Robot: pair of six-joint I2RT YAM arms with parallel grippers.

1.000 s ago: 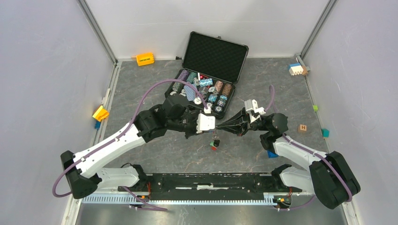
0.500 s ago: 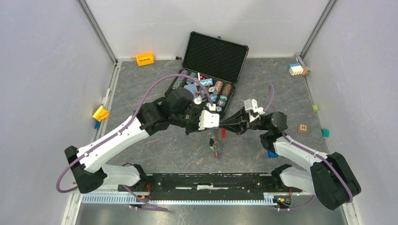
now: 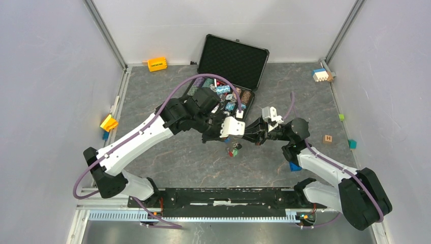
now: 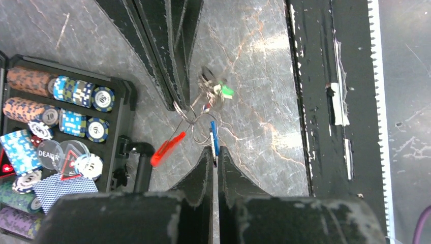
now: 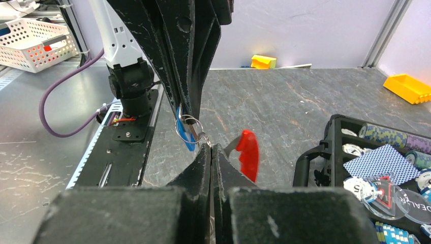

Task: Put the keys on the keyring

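1. The left gripper [image 4: 214, 155] is clamped shut on the blue key [image 4: 213, 137]. The right gripper [image 5: 210, 147], also shut, pinches the keyring [image 5: 248, 152] by its loop.
2. Both arms have barely moved, and their tips now nearly touch.
3. The keyring hangs between them, off the table, so threading looks underway.

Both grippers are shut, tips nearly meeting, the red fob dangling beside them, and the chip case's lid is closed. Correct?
No: the case lid stands open, as the top view shows. The left gripper and right gripper are shut, the red fob dangling beside them.
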